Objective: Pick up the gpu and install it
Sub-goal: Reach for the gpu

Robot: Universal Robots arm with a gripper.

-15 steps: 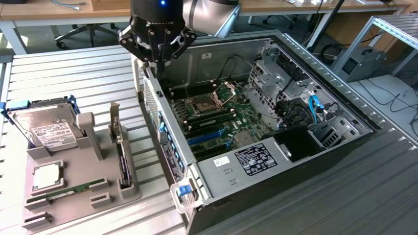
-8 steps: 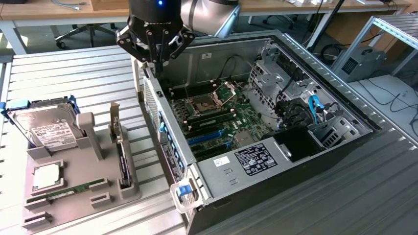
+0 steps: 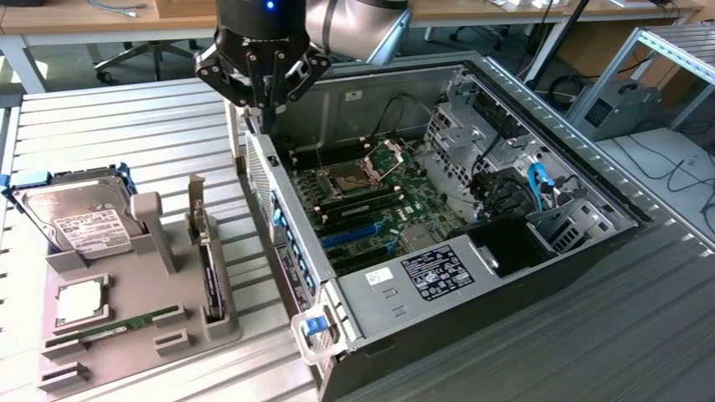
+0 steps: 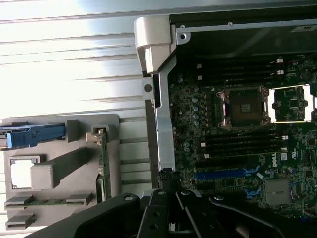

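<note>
Currently pincer [image 3: 266,113] clenched, above case [image 3: 259,172] wall edge; gpu [image 3: 210,272] upright in holder [image 3: 134,335], well apart

You see the gpu [image 3: 210,272] edge-on, faces hidden; arm [image 3: 347,25] cut off above; case [image 3: 503,335] cut off below.

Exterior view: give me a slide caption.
Shut pincer over the edge of the open computer case; gpu upright in the gray holder.

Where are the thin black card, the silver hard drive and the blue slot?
Thin flat black card with silver bracket [image 3: 213,286]: exterior view, its black body.
Silver hard drive with white label [image 3: 90,228]: exterior view, its label.
Long blue plastic slot on motherboard [image 3: 357,237]: exterior view, its middle.
</note>
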